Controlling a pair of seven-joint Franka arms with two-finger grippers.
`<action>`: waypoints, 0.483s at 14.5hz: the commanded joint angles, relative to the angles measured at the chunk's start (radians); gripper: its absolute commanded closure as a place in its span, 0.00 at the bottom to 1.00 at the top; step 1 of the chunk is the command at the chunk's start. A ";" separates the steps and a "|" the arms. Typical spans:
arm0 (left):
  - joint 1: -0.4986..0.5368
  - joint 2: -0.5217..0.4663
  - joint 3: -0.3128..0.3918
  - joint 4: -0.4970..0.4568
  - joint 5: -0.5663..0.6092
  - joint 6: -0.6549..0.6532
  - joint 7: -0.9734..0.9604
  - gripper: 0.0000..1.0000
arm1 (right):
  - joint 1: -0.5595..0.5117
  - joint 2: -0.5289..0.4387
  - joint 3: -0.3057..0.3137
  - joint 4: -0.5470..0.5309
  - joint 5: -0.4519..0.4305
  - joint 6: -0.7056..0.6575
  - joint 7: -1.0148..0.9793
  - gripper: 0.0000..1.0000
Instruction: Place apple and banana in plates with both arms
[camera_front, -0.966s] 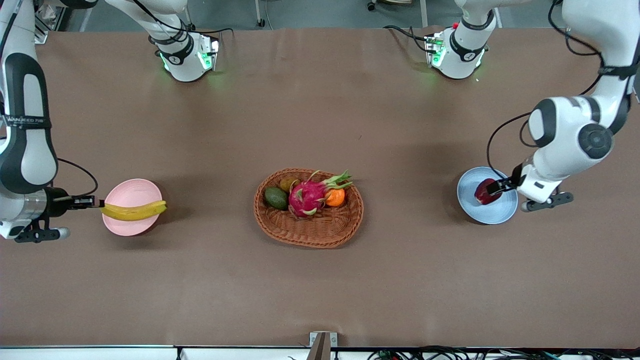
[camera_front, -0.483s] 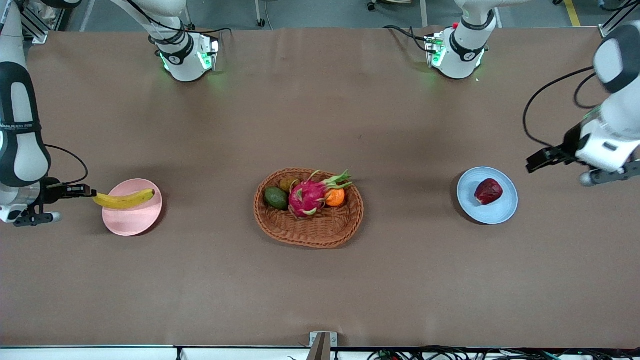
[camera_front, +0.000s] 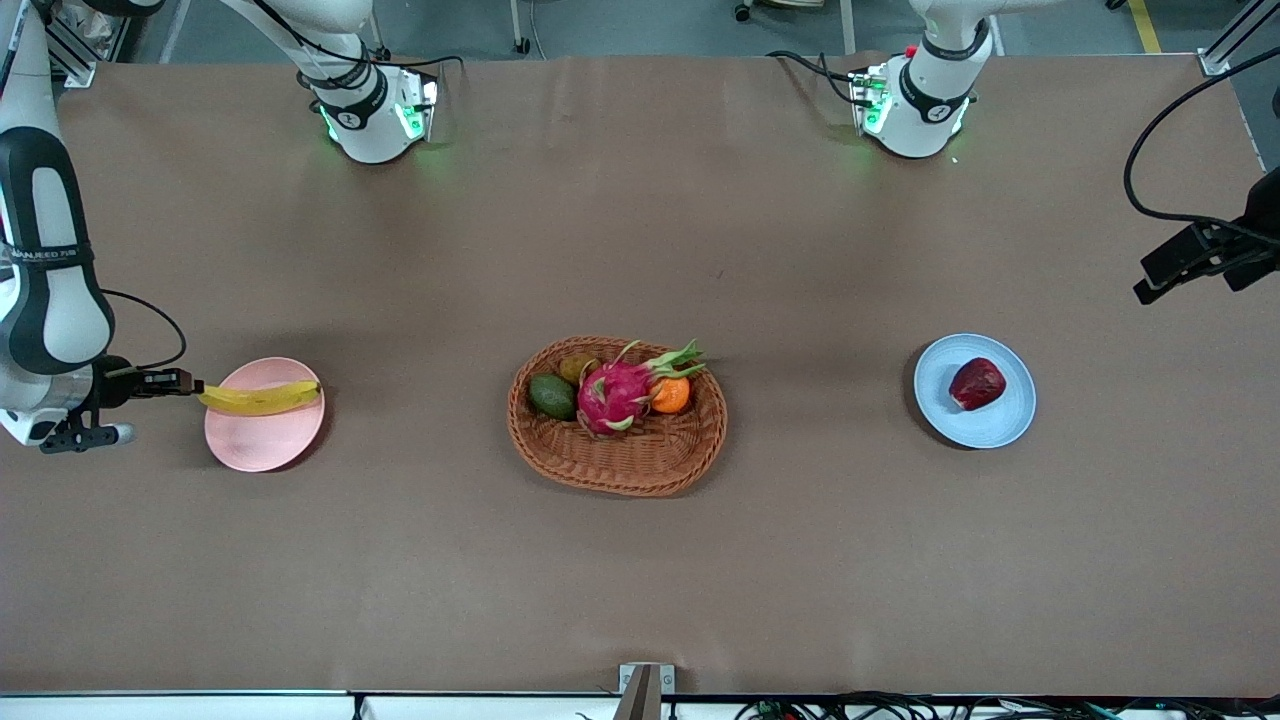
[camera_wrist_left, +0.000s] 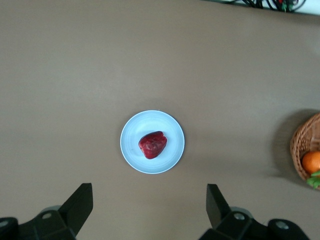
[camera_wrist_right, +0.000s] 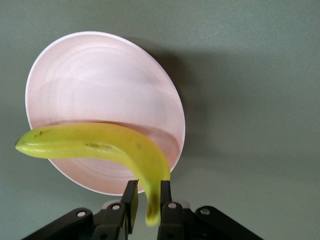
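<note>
The basket (camera_front: 617, 416) sits between two plates, the apple (camera_front: 976, 382) on one (camera_front: 1000, 425), the banana (camera_front: 260, 398) over the other (camera_front: 262, 440).

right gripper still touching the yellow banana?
Touching. Right wrist view shows the right gripper fingers opening around the curved yellow banana's stem end, over the pale pink plate.

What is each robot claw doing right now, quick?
Left gripper: open, empty, up over the table above the blue plate with the apple.
Right gripper: opening around the banana, over the pink plate.
</note>
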 joint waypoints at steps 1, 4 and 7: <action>0.005 0.024 -0.003 0.035 -0.017 -0.026 0.047 0.00 | -0.009 -0.022 0.013 -0.024 0.017 0.008 0.002 0.49; 0.008 0.021 -0.001 0.032 -0.015 -0.044 0.054 0.00 | 0.000 -0.022 0.013 0.001 0.017 -0.001 0.004 0.00; 0.008 0.021 0.000 0.035 -0.011 -0.048 0.054 0.00 | 0.023 -0.032 0.016 0.044 0.017 -0.004 0.013 0.00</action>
